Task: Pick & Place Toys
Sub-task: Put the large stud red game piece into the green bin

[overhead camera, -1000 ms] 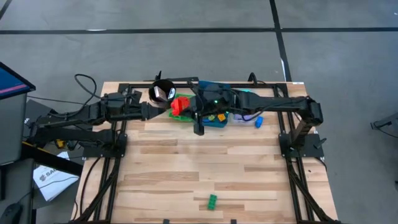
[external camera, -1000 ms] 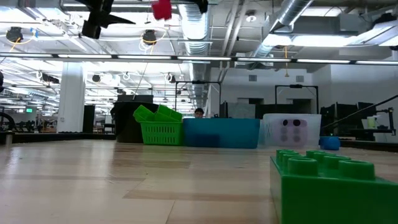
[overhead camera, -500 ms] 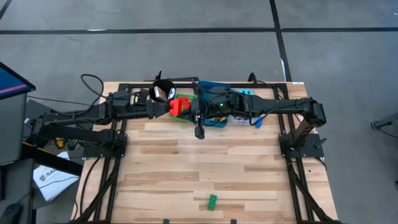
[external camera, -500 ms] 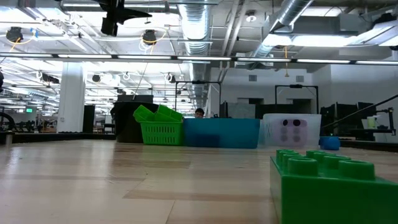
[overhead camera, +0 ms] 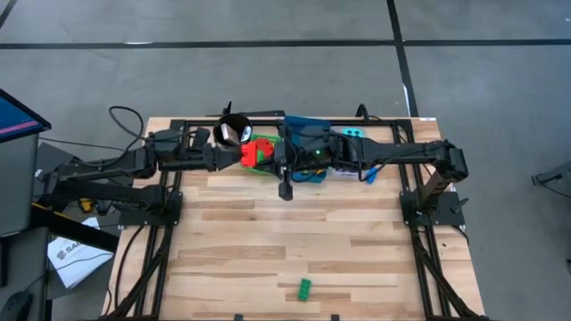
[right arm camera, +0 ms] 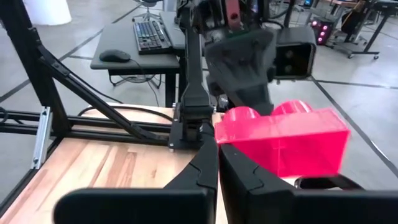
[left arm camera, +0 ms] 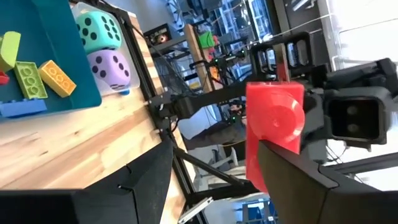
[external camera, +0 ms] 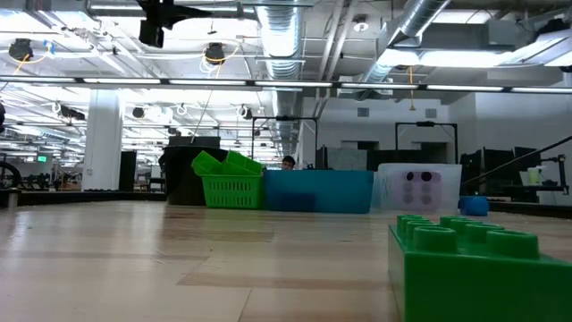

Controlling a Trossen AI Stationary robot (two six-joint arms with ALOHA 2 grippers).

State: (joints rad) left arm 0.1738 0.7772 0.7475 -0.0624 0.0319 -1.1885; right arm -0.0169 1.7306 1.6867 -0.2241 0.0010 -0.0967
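Observation:
A red brick (overhead camera: 259, 152) hangs high over the table's far middle, between my two grippers, studs toward the left one. My right gripper (right arm camera: 217, 138) reaches in from the table's right and is shut, its tips at one end of the brick (right arm camera: 286, 143). My left gripper (left arm camera: 214, 146) faces it from the left, rolled onto its side and open. The brick (left arm camera: 273, 124) stands in front of its upper finger (left arm camera: 292, 180), with a clear gap to the lower one. Whether that finger touches it I cannot tell. A green brick (overhead camera: 305, 287) lies flat near the front edge. My right gripper meets the red brick at its end's lower corner (right arm camera: 227, 140), coming nearly level from the table's right. One fingertip (right arm camera: 211, 140) shows beside that end; the brick hides the other, so the kind of hold cannot be told. The brick is lifted clear, lying across the fingers.
Along the far edge stand a black cup (overhead camera: 234, 132), a green basket (external camera: 228, 183), a teal tray (left arm camera: 37, 62) with several bricks, and a clear tray (external camera: 420, 188) with a cyan die (left arm camera: 99, 30) and a purple die (left arm camera: 109, 67). A blue brick (overhead camera: 370, 174) lies beside them.
The red brick and my right gripper have risen, leaving the top of the low view. My left gripper has tipped its fingers up toward level and edged a little toward the brick. Neither gripper has opened or shut.

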